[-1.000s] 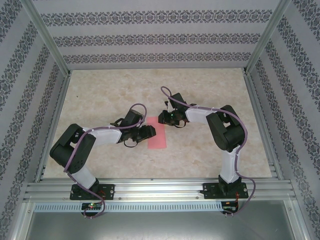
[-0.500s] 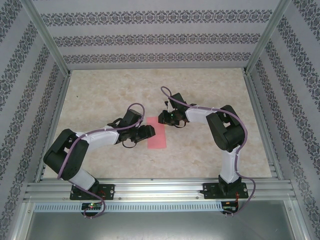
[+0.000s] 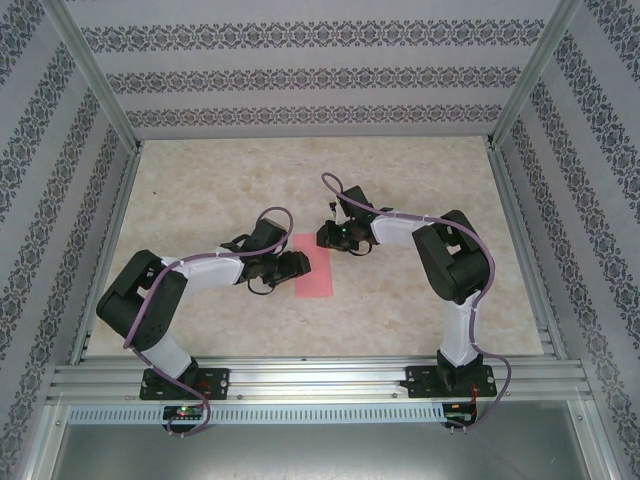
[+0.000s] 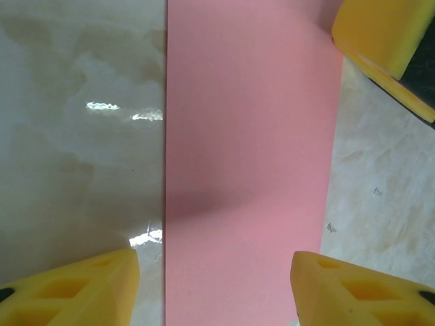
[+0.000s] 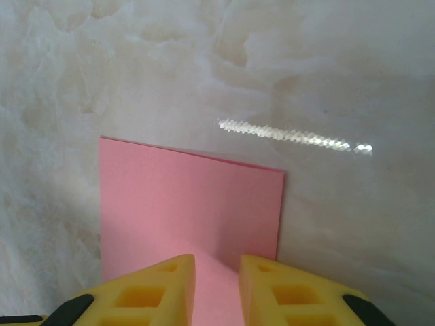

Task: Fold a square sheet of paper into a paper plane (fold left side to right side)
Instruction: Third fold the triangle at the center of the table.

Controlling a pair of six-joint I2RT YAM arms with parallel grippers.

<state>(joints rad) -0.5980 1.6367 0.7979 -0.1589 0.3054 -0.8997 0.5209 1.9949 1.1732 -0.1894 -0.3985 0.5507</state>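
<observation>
Square sheet of paper (image 3: pixel 313 266) (folded to narrow pink strip) lies flat on counter (image 3: pixel 420 180), between both arms. Left pincer (image 4: pixel 217 288): fingers wide apart, straddling strip width, nothing clamped. Right pincer (image 5: pixel 216 285): above strip's far end, fingers nearly together, narrow gap visible; contact with paper not determinable.
</observation>
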